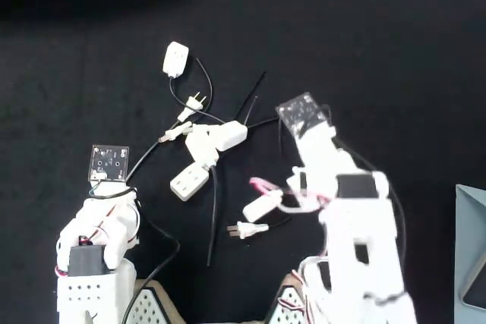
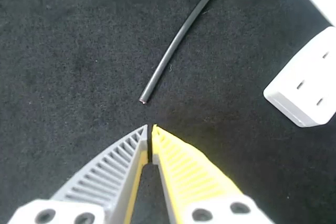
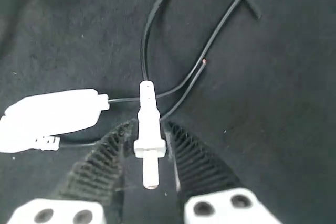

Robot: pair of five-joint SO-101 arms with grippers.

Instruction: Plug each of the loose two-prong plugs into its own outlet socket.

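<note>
A plug [image 3: 149, 121] is clamped at its collar between the black fingers [image 3: 100, 166] of the right gripper [image 3: 148, 129]. It is seen as a slim white body with a wider collar, a pale prong end turned toward the wrist, and a thin black cable [image 3: 145, 40] led away from its far end. Near it a white socket block [image 3: 52, 111] is laid on the black cloth [image 3: 283, 103]. The left gripper [image 2: 150, 129] is closed on nothing, its grey and yellow fingers met tip to tip, just short of a cut cable end [image 2: 144, 99]. A white socket [image 2: 310, 90] with three slots in view is laid near it. In the high view the sockets and loose plugs [image 1: 196, 102] are bunched mid-table among crossed cables, and wide bare cloth is left toward the far edge and to both sides.
</note>
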